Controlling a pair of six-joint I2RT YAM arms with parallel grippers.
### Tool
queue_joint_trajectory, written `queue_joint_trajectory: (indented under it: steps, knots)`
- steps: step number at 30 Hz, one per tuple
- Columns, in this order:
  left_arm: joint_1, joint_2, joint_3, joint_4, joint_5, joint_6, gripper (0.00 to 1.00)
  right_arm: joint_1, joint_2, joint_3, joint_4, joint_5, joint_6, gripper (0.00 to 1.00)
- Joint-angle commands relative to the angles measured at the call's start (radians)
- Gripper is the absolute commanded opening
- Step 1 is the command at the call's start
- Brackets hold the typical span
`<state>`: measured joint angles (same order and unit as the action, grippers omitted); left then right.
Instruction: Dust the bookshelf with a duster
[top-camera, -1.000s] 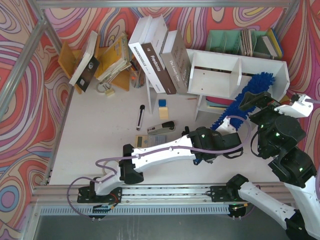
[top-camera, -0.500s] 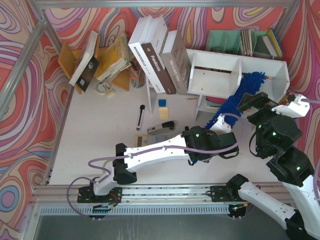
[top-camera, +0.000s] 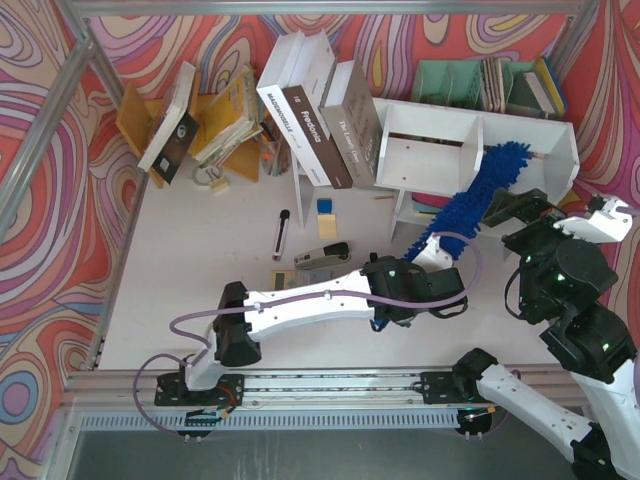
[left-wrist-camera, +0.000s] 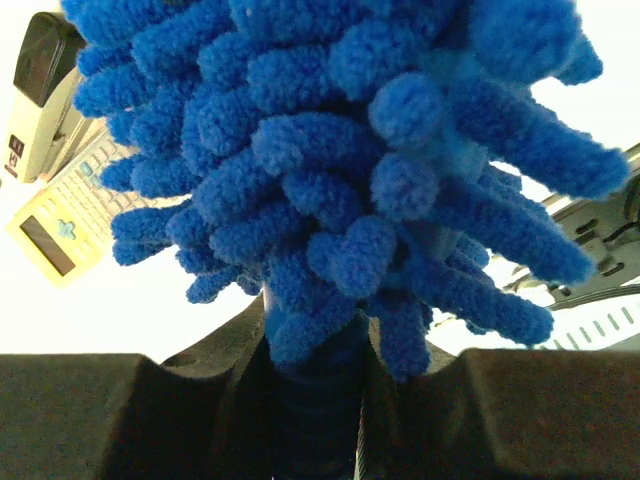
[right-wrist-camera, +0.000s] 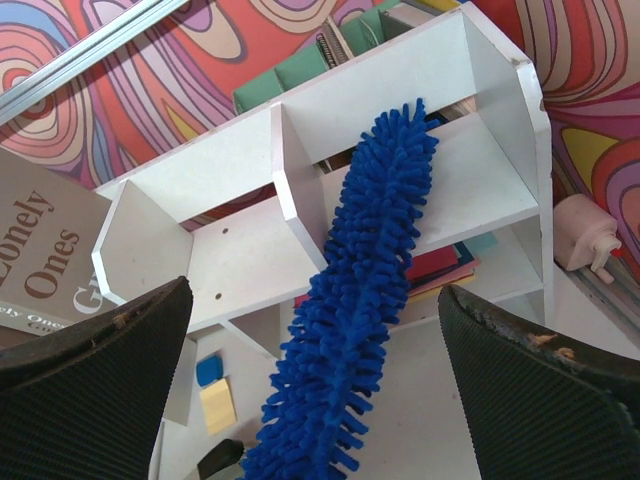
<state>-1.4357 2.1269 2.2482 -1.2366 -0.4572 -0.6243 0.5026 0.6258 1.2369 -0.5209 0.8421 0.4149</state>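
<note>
Swung leftward, long fluffy blue duster (top-camera: 478, 195) leans against wide white wooden bookshelf (top-camera: 430, 150) for sweeping, handle clenched by left end effector (left-wrist-camera: 315, 360); right end effector (right-wrist-camera: 310, 330) gapes released.

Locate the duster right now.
Top view, right of centre: the duster slants up from the left gripper to the bookshelf, its tip over the right compartment near the divider.

White bench (top-camera: 190, 270). Back right: bookshelf (top-camera: 470, 150) standing on its legs, flat coloured books (right-wrist-camera: 445, 265) underneath, teal file organiser (top-camera: 450, 80) just behind. Back left: orange book rack (top-camera: 135, 118). Mid-bench, well apart from the rack: black pen (top-camera: 282, 235); blue pad (top-camera: 325, 206) just beside yellow pad (top-camera: 327, 226); stapler (top-camera: 322, 255) lying flat, calculator (top-camera: 285, 280) just beside it on the near side.
</note>
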Motion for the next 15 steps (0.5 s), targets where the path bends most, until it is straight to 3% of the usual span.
queue_joint_trajectory:
  steps: [1,10,15]
  knots:
    - [0.018,-0.121,-0.114,0.044,-0.046,-0.032,0.0,-0.004,-0.003,0.013,0.024,0.029,-0.021,0.99]
    - [-0.025,-0.233,-0.259,0.102,-0.041,0.05,0.0,-0.004,0.003,0.009,0.029,0.032,-0.022,0.99]
    - [-0.05,-0.404,-0.491,0.266,-0.009,0.078,0.0,-0.004,0.005,0.006,0.035,0.031,-0.034,0.99]
